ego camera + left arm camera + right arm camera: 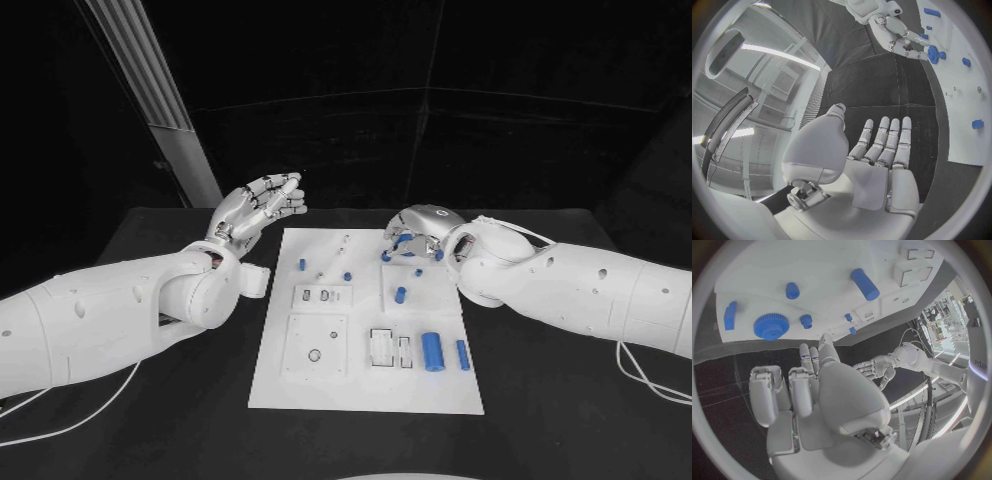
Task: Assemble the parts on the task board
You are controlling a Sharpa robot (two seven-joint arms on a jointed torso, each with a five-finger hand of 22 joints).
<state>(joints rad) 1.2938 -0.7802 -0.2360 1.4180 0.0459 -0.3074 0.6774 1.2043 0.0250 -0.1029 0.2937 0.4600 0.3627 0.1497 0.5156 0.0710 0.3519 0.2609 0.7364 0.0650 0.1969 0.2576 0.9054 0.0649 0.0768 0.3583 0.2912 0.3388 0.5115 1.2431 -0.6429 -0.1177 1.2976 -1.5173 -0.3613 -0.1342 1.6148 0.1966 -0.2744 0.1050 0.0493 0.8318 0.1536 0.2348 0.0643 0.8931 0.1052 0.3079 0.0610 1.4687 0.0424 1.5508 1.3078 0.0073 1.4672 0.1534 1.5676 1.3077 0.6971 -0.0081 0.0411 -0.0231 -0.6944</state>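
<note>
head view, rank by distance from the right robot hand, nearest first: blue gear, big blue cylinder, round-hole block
Measured from the right robot hand:
1. Blue gear, right under the fingers at the board's far right corner.
2. Big blue cylinder, lying on the board's near right part.
3. Round-hole block, on the board's near left part.

task board (368, 385): white rectangular plate, flat on the worktop, with recessed slots and small pegs
cylinder parts (433, 350): two blue, lying side by side near the right edge, the larger to the left
gear part (769, 326): blue, toothed, at the far right corner
small parts (303, 265): blue, upright, scattered over the far half
</note>
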